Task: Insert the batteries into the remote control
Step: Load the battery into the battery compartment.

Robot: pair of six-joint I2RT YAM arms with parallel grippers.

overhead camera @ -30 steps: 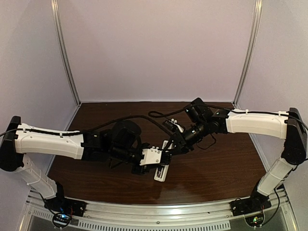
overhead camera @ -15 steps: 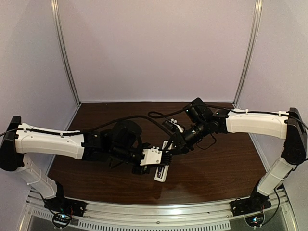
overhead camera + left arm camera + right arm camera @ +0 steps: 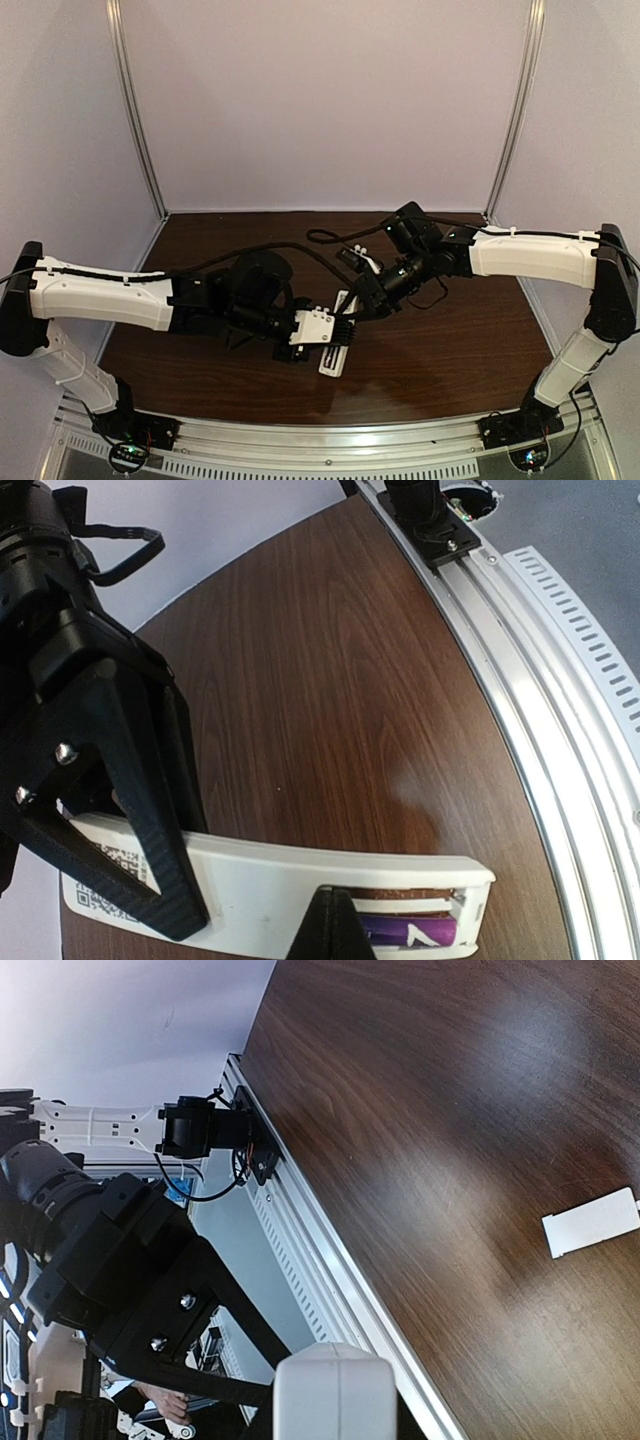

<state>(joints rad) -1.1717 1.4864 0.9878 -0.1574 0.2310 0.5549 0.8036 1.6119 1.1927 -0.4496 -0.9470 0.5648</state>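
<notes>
The remote control is a white bar, back side up, lifted off the brown table. My right gripper is shut on its far end; its finger crosses the labelled part, and the remote's end shows between its fingers. My left gripper is shut, its joined tips touching the inner end of the open battery bay. The bluish-purple battery lies in the near slot. The far slot shows a brownish strip; I cannot tell whether it is the orange-red battery.
A small flat white cover piece lies on the table. The aluminium rail runs along the near table edge. Black cables loop over the far middle. Pale enclosure walls stand at the back and sides.
Both grippers and the remote have barely shifted. My left gripper has closed fully; the right grip has not changed.
</notes>
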